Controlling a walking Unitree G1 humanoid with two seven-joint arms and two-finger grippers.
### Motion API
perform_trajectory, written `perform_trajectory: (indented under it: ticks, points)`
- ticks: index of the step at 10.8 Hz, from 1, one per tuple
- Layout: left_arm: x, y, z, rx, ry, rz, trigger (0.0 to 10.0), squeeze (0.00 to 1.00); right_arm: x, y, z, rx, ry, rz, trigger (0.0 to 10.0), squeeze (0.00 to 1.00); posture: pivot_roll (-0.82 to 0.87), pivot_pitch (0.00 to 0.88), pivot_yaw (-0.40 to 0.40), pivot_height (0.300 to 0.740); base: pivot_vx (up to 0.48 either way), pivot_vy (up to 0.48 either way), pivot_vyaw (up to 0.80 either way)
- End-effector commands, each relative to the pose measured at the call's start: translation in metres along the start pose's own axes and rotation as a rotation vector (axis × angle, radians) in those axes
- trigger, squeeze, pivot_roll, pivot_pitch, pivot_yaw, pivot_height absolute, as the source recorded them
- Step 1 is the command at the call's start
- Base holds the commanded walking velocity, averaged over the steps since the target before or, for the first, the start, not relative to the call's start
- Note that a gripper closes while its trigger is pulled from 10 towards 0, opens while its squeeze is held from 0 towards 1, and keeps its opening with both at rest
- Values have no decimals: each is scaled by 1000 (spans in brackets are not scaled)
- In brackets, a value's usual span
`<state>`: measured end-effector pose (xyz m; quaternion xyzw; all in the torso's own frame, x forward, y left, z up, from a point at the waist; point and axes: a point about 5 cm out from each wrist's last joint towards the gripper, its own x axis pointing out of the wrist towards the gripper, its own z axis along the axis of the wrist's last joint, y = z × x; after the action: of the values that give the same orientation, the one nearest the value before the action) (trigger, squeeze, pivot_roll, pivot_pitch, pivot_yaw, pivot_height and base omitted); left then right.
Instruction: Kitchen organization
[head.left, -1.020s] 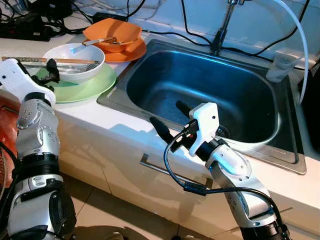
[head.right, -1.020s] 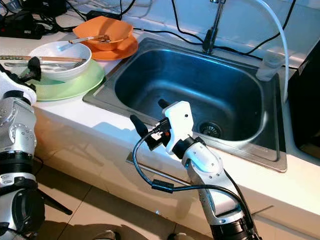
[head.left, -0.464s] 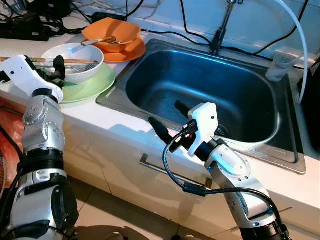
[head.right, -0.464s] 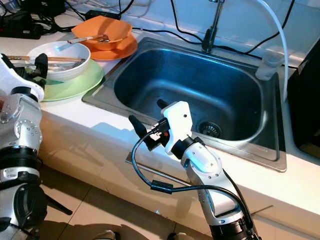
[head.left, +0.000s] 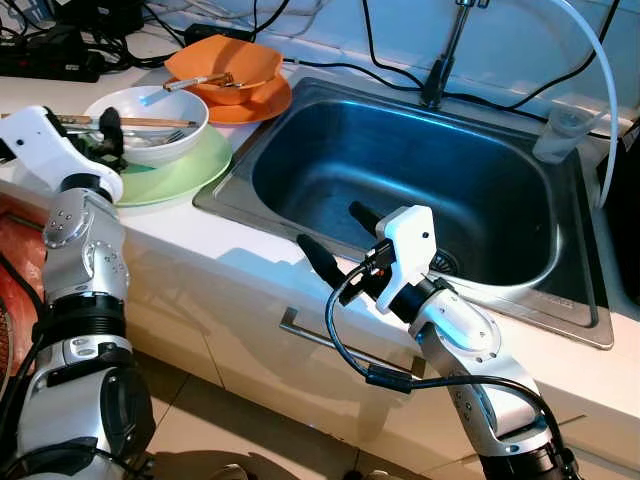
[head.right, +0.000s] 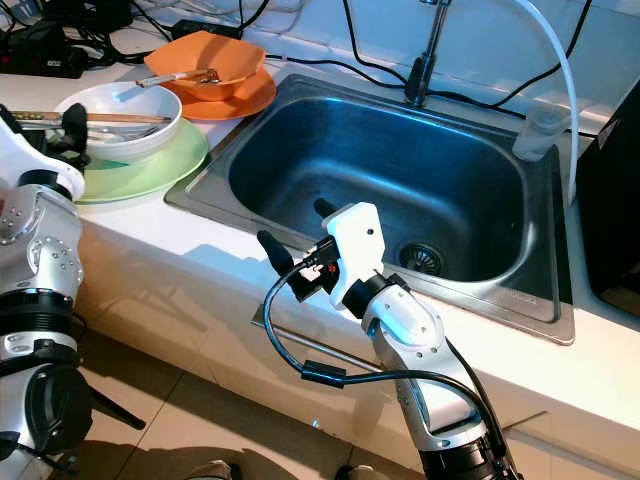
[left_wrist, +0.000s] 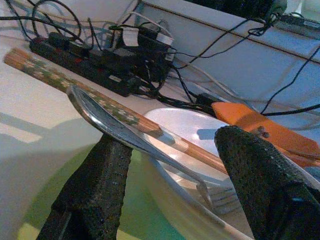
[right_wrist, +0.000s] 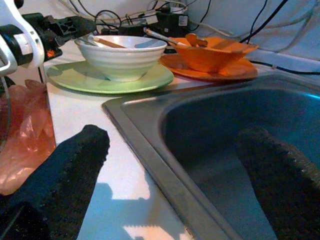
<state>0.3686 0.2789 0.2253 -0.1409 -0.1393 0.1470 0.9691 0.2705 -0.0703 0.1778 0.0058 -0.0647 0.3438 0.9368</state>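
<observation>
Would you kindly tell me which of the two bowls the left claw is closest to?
The white bowl on the green plate: the left claw is at its rim. The orange bowl sits farther back, on the orange plate.

— Where is there free room for a gripper?

— The sink basin (head.left: 400, 180) is open, and the counter strip (head.left: 240, 235) before it is bare. The right gripper (head.left: 335, 238) hangs there with fingers apart.

— And what stands in the way?

— On the left, the white bowl (head.left: 150, 120) sits on the green plate (head.left: 180, 170), with chopsticks (head.left: 130, 121) and a fork (head.left: 165, 134) across it. The left gripper (left_wrist: 170, 165) is at its rim, fingers spread. Behind it stands the orange bowl (head.left: 225, 65); cables (head.left: 330, 68) and the tap (head.left: 445, 55) crowd the back.
</observation>
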Motion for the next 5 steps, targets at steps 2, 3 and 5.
perform_trajectory:
  ticks: [2, 3, 5]
  points:
    - [5, 5, 8, 30, -28, 42, 10000, 0, -3, 0, 2, -10, -4, -6, 10000, 0, -20, 105, -44, 740, 0, 0, 0]
    - [6, 10, 10, 36, -33, 58, 10000, 0, -3, 0, 2, -12, -4, -6, 10000, 0, -19, 103, -44, 740, 0, 0, 0]
    - [6, 13, 10, 43, -37, 64, 10000, 0, -3, 0, 3, -13, -5, -4, 10000, 0, -17, 102, -46, 740, 0, 0, 0]
